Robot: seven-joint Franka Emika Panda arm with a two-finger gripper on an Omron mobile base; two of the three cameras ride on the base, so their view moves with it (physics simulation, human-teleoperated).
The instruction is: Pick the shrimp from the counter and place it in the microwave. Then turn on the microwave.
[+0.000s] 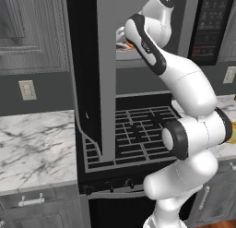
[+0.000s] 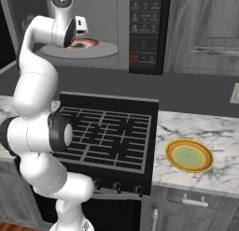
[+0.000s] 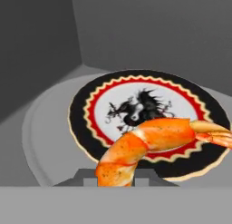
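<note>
fingers (image 3: 117,178): closed on shrimp (image 3: 149,143) | place: inside microwave (image 2: 121,43), above patterned plate (image 3: 136,109) on turntable (image 3: 45,128)

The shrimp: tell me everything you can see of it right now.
The shrimp is a curved orange piece with paler bands across its segmented body and a thin reddish tail fanning out at one end. It looks glossy and cooked. In the hand view its thick end sits between the gripper tips, so it appears held, hanging just over a round decorated plate with a black and red rim on the turntable inside the microwave. Whether it touches the plate cannot be told.
</note>
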